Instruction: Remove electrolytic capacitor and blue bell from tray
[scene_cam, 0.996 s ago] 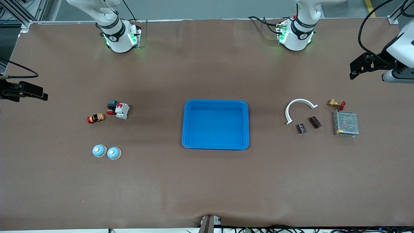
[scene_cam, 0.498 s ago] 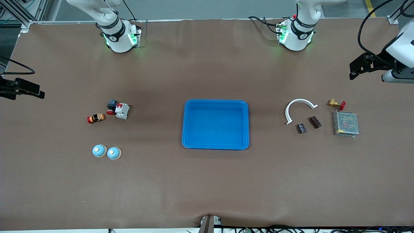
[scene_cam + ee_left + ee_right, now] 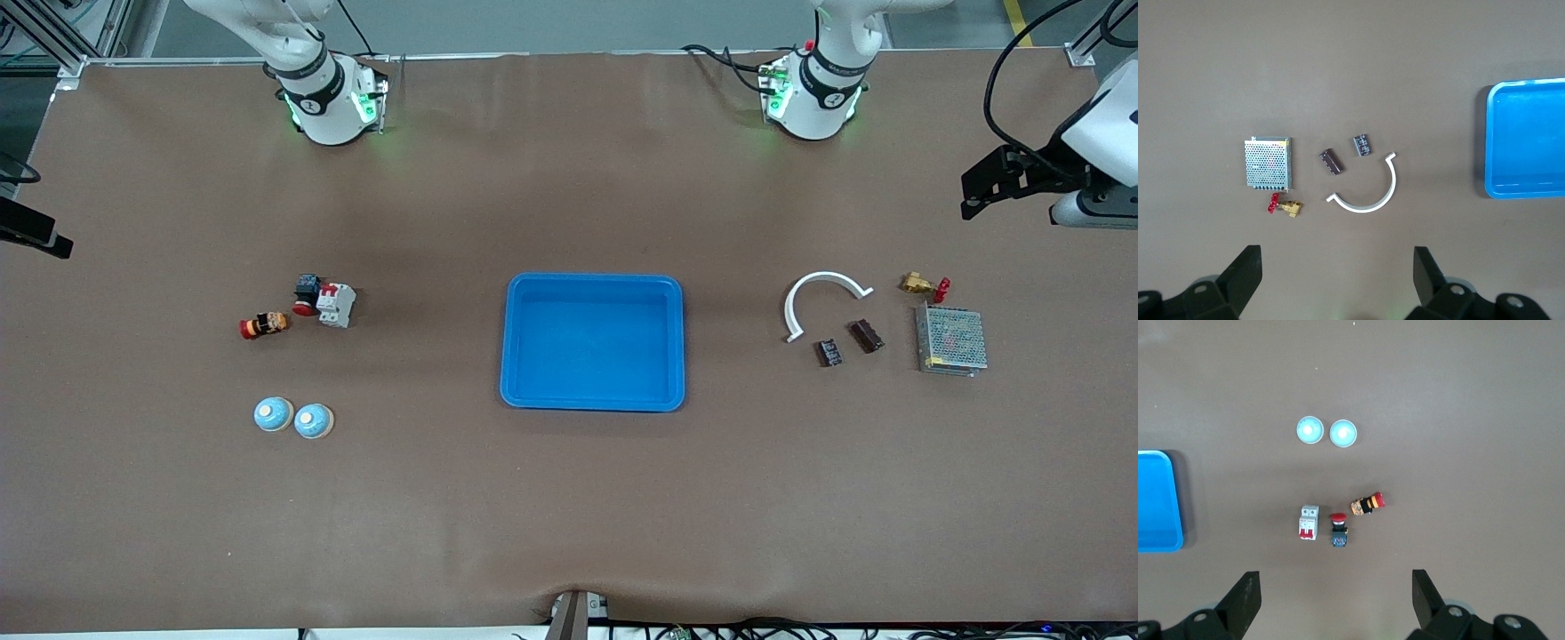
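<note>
Two small dark capacitors [image 3: 829, 352] [image 3: 866, 336] lie on the table toward the left arm's end, and also show in the left wrist view [image 3: 1362, 145] [image 3: 1332, 161]. Two light blue bells [image 3: 273, 414] [image 3: 313, 420] stand side by side toward the right arm's end, and show in the right wrist view [image 3: 1309, 430] [image 3: 1343, 433]. A blue tray [image 3: 676, 338] sits mid-table, with nothing in it. My left gripper [image 3: 982, 191] [image 3: 1336, 277] hangs high over the left arm's end, open and empty. My right gripper [image 3: 40, 238] [image 3: 1335, 600] hangs high at the right arm's end, open and empty.
Near the capacitors lie a white arc [image 3: 822, 298], a brass valve with a red handle [image 3: 925, 285] and a mesh power supply [image 3: 951, 340]. Farther from the camera than the bells are a circuit breaker [image 3: 336, 305], a red push button [image 3: 307, 293] and an orange button [image 3: 264, 324].
My right gripper has moved outward toward the right arm's end of the table and now shows only at the view's edge. The left gripper and the objects have not moved.
</note>
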